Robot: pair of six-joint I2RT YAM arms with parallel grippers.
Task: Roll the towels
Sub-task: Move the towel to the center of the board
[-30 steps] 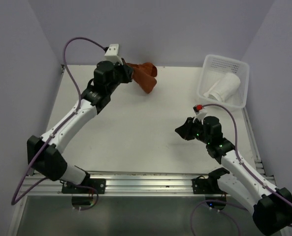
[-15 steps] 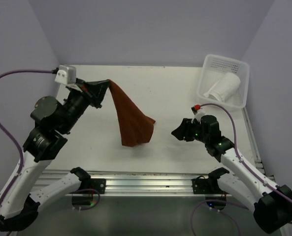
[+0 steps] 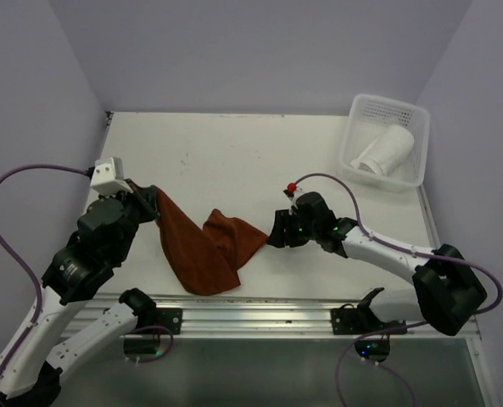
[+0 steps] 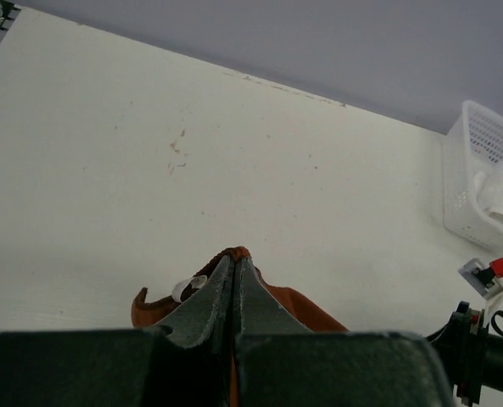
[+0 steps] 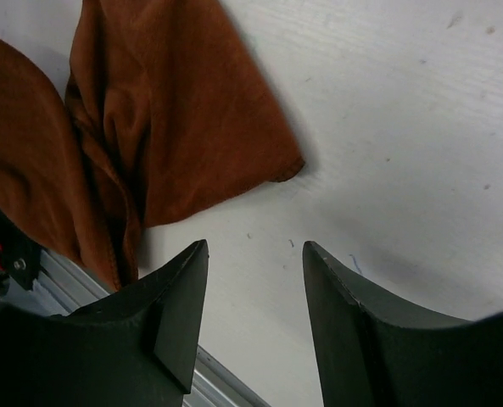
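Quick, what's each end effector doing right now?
Left end effector: shut on the rust-brown cloth towel.
Right end effector: open, holding nothing, near the towel's corner.

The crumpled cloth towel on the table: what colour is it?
Rust-brown towel; clearest in right wrist view.

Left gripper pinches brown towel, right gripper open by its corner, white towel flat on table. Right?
No: the white towel sits rolled in the basket, per the top view. Left gripper on the brown towel and open right gripper are correct.
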